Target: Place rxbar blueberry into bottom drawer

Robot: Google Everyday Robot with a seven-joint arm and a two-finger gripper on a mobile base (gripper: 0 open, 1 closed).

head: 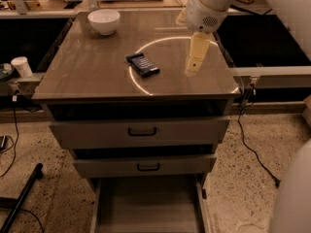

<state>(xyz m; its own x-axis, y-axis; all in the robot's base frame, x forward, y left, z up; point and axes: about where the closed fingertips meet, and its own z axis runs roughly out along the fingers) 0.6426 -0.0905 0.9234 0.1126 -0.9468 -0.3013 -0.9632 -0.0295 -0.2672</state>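
Note:
The rxbar blueberry, a dark navy bar with pale print, lies flat near the middle of the cabinet top. My gripper hangs over the top to the right of the bar, about a hand's width away, pointing down and not touching it. Nothing is held by it. The bottom drawer is pulled out at the foot of the cabinet, and its plain floor shows.
A white bowl stands at the back left of the top. A white cup sits on a ledge to the left. Two upper drawers with black handles are pushed in. Cables trail on the floor at right.

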